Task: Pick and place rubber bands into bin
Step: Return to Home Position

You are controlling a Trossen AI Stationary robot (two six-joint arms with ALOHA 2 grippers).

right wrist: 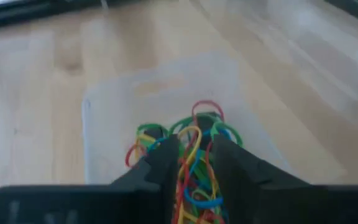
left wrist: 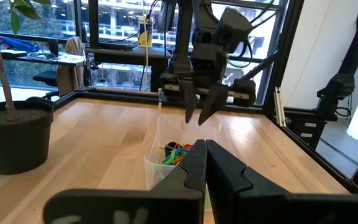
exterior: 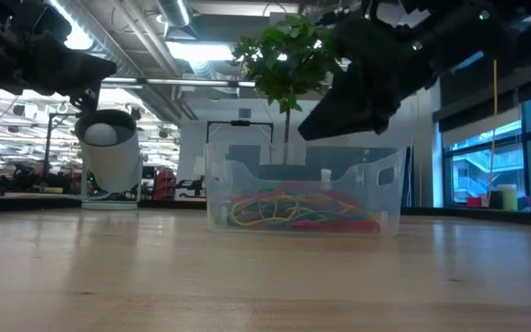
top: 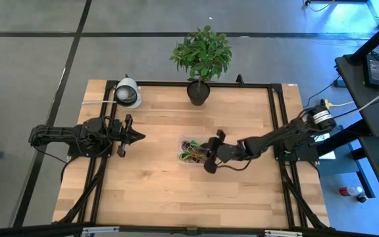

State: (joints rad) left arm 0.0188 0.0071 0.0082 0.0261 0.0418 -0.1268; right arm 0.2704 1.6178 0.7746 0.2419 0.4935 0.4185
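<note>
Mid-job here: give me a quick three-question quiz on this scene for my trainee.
1. True or false: the right hand hangs over the bin.
2. Fill in: the left hand, off to the bin's side, has its fingers ___ (open/shut).
3. Pick one: the rubber bands lie A) in the left hand, B) inside the bin, C) in the right hand.

Key: 1 true; 2 shut; 3 B.
</note>
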